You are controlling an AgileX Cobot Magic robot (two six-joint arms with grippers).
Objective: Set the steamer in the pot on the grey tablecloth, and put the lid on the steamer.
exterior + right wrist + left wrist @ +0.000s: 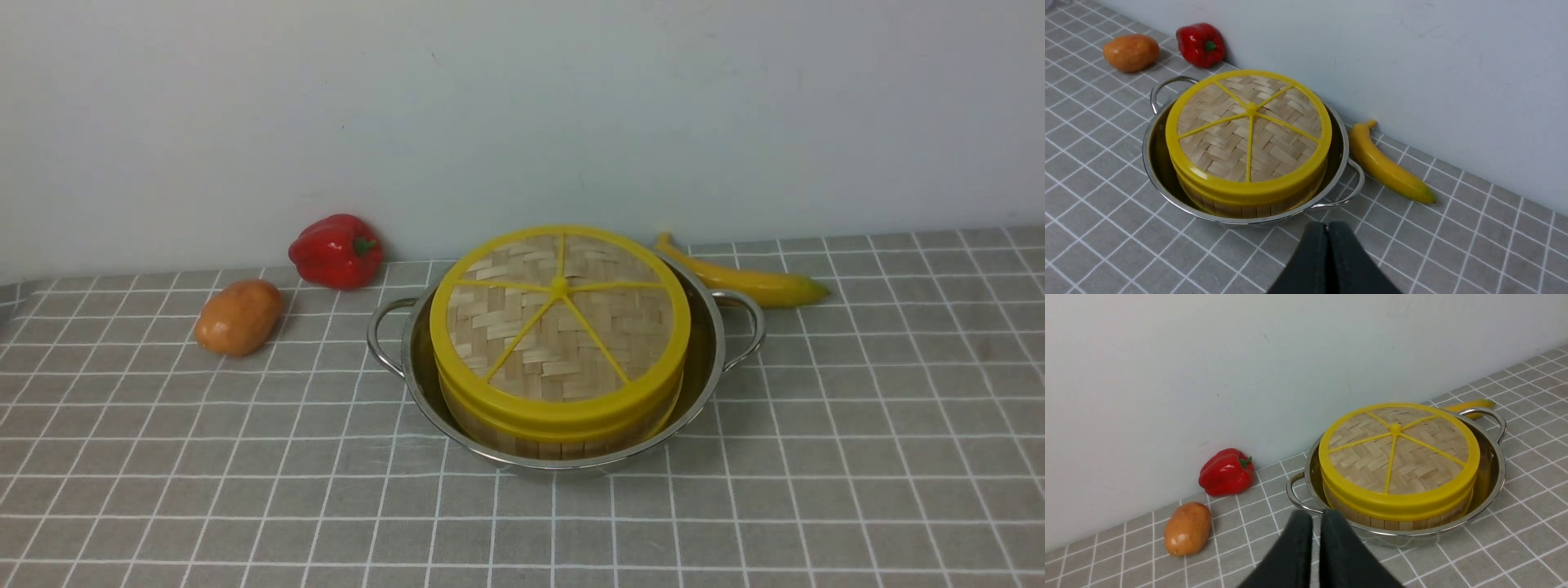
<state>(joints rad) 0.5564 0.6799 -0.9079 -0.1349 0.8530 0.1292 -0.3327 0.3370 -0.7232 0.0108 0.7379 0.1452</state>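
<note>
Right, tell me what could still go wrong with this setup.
1. The lid looks level and centred on the steamer, but a bump might slide it off.
2. The steamer sits off-centre in the pot, close to the near wall, so it may be sitting unevenly.
3. Both grippers hang much higher than the pot; a careless swing down could knock its handles.

The left gripper (1316, 522) has two flat, matte black fingers (1294, 555) that widen toward the wrist. The right gripper (1327, 228) looks alike: black, smooth, tapered to blunt tips.
</note>
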